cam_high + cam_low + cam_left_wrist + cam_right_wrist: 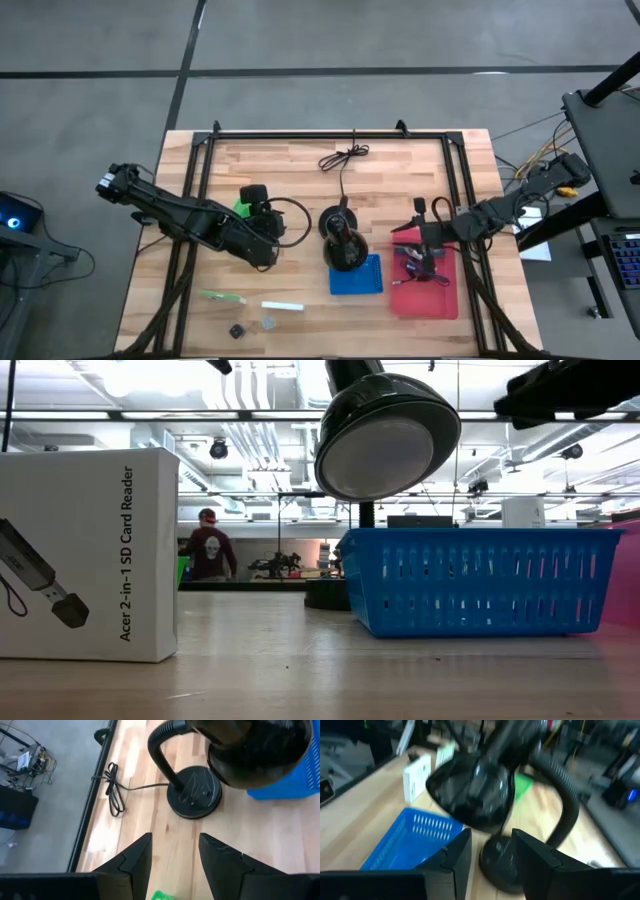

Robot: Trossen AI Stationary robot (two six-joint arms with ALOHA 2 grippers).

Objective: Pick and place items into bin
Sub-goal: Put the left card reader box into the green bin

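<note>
Table (300, 175): light wooden butcher-block top with a black frame along its edges.
Centre: black desk lamp (343, 245) stood on its round base.
Lamp cord (343, 157): ran toward 12 o'clock, bundled near the far edge.
Blue basket (357, 276): at 5 o'clock, near the lamp base.
Red bin (425, 295): at 4 o'clock, beyond the basket.
Green and white stick (222, 296): at 7 o'clock.
White box (282, 306): just beside the stick.
Small cubes (237, 330): near the front edge, at 7 o'clock.
</note>
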